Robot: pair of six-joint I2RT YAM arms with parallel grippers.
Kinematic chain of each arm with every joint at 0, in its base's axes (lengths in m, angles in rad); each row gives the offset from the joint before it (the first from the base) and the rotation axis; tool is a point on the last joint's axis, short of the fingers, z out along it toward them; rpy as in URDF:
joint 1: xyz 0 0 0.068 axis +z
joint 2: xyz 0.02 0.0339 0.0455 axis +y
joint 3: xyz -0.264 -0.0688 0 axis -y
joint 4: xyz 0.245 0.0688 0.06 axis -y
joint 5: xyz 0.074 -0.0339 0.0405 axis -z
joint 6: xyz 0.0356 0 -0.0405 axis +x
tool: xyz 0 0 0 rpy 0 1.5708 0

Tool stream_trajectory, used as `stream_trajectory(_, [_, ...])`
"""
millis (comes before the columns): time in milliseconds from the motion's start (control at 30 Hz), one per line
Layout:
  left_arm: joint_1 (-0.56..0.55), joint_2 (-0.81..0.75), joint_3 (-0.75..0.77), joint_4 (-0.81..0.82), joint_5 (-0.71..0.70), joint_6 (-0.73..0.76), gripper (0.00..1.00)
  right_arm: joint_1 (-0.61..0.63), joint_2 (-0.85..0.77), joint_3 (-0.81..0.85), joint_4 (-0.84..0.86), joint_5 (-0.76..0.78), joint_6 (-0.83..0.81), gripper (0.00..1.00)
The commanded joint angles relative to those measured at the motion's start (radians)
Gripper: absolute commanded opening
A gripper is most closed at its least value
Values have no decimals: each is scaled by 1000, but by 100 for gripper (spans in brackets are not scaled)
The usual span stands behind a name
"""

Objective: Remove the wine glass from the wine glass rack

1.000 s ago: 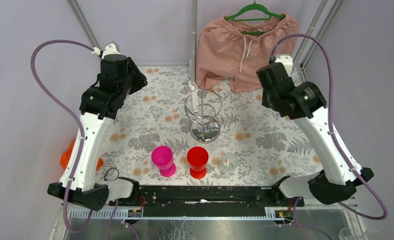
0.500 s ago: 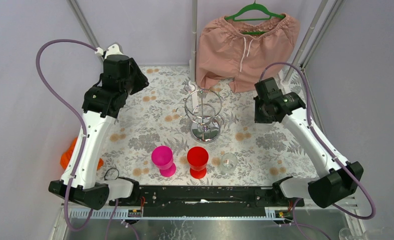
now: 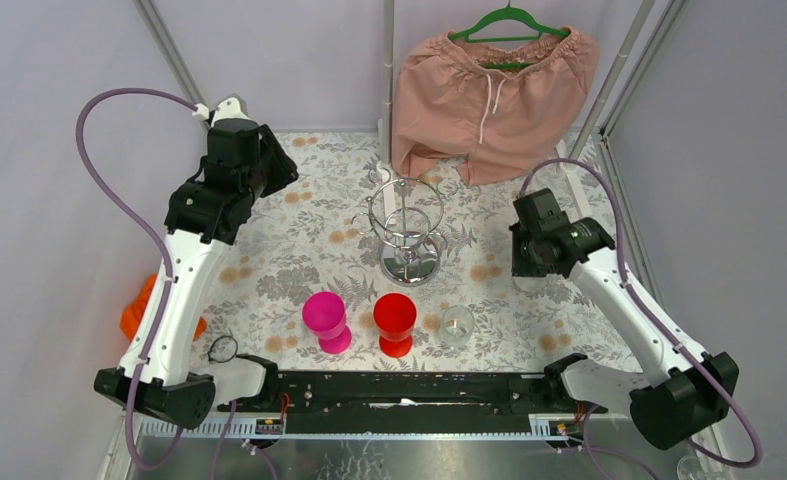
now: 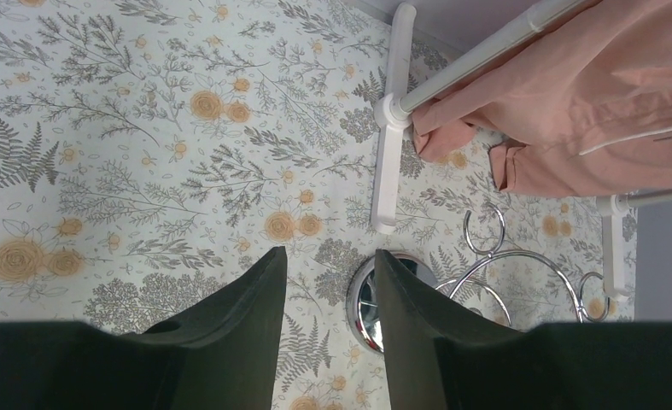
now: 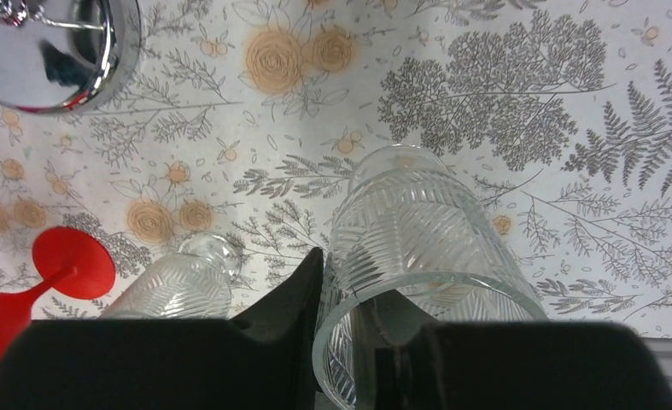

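The right wrist view is showing what the overhead view is hiding. The right claw (image 5: 349, 278) is pinching the wall of the clear ribbed wine glass (image 5: 417, 222), one finger outside the rim and the other inside. From above, that arm's wrist is covering the glass almost wholly, so only its place is readable: over the table (image 3: 299, 250), right of the wine glass rack (image 3: 409, 232) and apart from it. Whether its foot is touching the table I cannot tell.

The left wrist view is catching the left claw (image 4: 325, 265) hanging partly parted with nothing between its fingers, over the far left of the table. The rack's rings are being cut off behind that claw's dark body.

A second clear glass (image 5: 187, 286) is sitting near-left of the held one, in line with the red glass (image 3: 396, 320) and pink glass (image 3: 324, 318) along the near edge. Bare table is lying between the held glass and the rack, while the side wall (image 3: 729, 150) is running close on the right.
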Motion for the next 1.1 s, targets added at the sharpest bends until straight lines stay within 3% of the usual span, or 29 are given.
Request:
stream_trajectory(0, [-5,-13,-27,69,19,-3,50,44,-44,-52,1,-6,27,0])
stream_trajectory(167, [-6,-6,-33,73,30,-4,50,138,-17,-86,0,34,70,0])
stream_trajectory(733, [-8,-22,-64,97,48,-5,50,160,-75,-234,76,-83,155,0])
stream_trajectory(1067, [-8,-23,-74,106,58,-8,50,215,-84,-245,45,-27,229,0])
